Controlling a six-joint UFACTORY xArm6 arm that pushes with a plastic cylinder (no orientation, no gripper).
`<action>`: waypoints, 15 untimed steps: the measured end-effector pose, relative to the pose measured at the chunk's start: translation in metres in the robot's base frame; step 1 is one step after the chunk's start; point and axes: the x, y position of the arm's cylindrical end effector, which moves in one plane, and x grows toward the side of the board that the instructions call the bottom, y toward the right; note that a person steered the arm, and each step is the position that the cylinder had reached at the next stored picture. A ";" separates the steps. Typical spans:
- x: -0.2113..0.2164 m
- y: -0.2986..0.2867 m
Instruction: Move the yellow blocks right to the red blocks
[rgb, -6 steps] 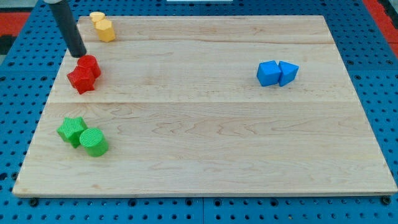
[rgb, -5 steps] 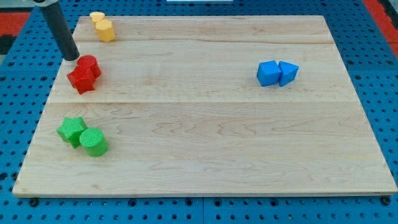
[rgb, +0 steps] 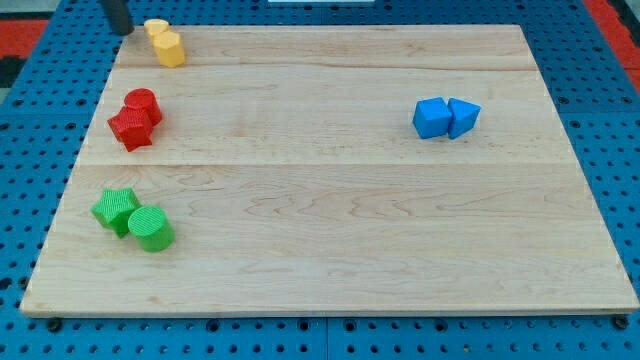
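Note:
Two yellow blocks touch each other at the board's top left: a heart-shaped one (rgb: 155, 27) behind and a hexagonal one (rgb: 169, 47) in front. Below them, two red blocks touch: a cylinder (rgb: 143, 104) and a star (rgb: 130, 127). My tip (rgb: 123, 30) is at the view's top left, just left of the yellow blocks, by the board's top-left corner, with a small gap to them. Most of the rod is cut off by the view's top edge.
A green star (rgb: 116, 209) and a green cylinder (rgb: 150, 228) sit together at the lower left. A blue cube (rgb: 432, 117) and a blue triangular block (rgb: 463, 116) sit together at the right. The wooden board (rgb: 330, 220) lies on a blue pegboard.
My tip has moved up the view from just above the red cylinder to beside the yellow blocks. No block has moved.

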 end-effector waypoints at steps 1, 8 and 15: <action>-0.001 0.013; 0.158 -0.008; 0.214 0.095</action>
